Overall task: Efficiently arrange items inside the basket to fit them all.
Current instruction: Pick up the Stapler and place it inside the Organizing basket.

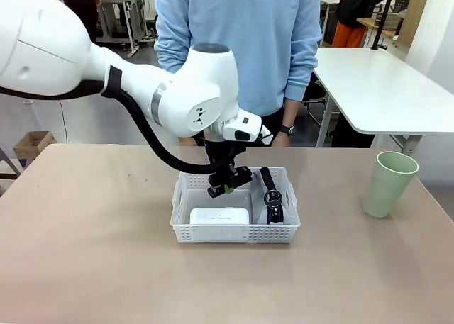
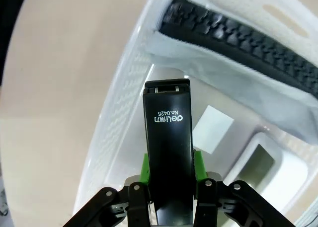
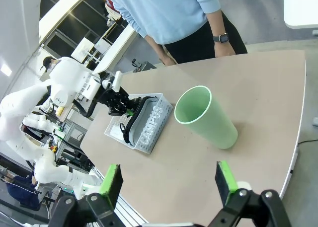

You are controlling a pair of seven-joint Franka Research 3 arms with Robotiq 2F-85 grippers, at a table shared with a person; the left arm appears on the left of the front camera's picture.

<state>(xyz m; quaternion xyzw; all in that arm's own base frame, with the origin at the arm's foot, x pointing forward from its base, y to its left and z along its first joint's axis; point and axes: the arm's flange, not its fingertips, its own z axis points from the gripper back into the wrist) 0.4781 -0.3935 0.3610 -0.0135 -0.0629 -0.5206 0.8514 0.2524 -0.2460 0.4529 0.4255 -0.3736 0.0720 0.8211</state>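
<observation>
Left fingers (image 2: 145, 171) hold stapler (image 2: 168, 152) over open floor in basket (image 1: 213, 234); rim seemingly clear.

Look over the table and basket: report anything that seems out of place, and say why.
The pale green cup stands upright on the table, right of the basket, apart from everything else. The white box and grey pouch sit inside; the left gripper holds the stapler above it. Nothing looks spilled or damaged.

On a beige table (image 1: 92, 267), two things set well apart.
Near the middle, resting flat, a white perforated plastic basket (image 1: 213, 234); toward the right-hand edge, standing upright with mouth up, a pale green cup (image 1: 386, 184).
</observation>
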